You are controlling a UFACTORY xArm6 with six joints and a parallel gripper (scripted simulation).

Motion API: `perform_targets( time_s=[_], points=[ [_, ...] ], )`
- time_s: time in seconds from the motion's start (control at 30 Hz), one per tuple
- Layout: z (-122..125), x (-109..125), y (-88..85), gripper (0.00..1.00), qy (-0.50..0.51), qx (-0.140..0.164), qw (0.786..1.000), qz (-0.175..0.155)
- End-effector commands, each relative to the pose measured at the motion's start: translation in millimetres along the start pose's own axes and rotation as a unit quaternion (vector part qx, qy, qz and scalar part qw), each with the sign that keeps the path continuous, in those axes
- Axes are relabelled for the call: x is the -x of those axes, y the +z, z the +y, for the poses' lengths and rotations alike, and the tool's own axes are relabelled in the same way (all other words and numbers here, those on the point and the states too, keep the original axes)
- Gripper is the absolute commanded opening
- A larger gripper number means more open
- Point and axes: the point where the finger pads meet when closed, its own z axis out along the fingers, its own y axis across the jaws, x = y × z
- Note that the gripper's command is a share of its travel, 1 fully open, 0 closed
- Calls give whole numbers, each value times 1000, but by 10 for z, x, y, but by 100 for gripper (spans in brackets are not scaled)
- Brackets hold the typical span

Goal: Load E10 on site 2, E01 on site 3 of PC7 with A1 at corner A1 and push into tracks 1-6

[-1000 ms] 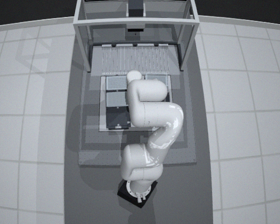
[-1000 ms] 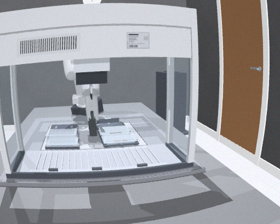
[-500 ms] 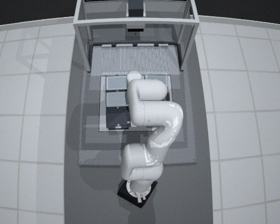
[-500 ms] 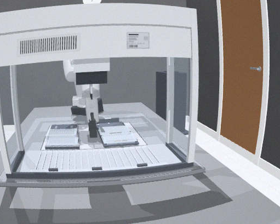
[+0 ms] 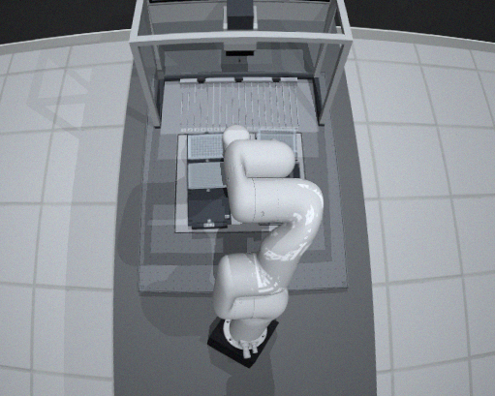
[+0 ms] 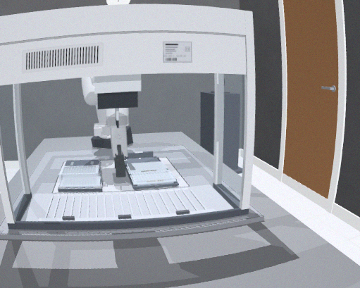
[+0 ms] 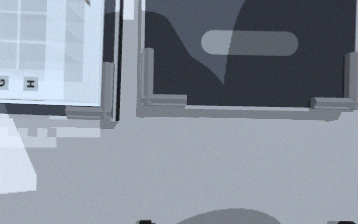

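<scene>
Carrier PC7 (image 5: 206, 185) lies on the apron in front of the rails (image 5: 239, 103), its handle end toward the arm's base. E01 (image 5: 205, 146) sits on site 3 and also shows in the exterior view (image 6: 151, 177). E10 (image 5: 205, 175) sits on site 2. Site 1 (image 5: 208, 208) is dark and empty. E07 (image 5: 278, 138), with row letters G and H in the wrist view (image 7: 40, 50), sits in nest S3 (image 6: 79, 179). An empty dark nest (image 7: 250, 55) is beside it. My gripper (image 6: 120, 166) is open and empty, low between carrier and nests; only its fingertips show in the wrist view.
The instrument's frame (image 5: 239, 35) stands over the rails, with posts at both front corners. The lamp (image 6: 182, 212) behind the carrier's side of the rails is dark. My arm hides the nearer nests in the top view. A door (image 6: 309, 85) is far right.
</scene>
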Motion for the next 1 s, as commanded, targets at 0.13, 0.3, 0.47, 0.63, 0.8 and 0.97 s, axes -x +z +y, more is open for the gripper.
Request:
perform_targets(
  time_s=[0.13,0.3,0.47,0.63,0.8,0.97],
  points=[
    [-13,42,-11,100,0,-2,1000,0],
    [-13,67,-11,100,0,-2,1000,0],
    [-13,92,-11,100,0,-2,1000,0],
    [-13,106,-11,100,0,-2,1000,0],
    [-13,132,-11,100,0,-2,1000,0],
    [-13,157,-11,100,0,-2,1000,0]
  ],
)
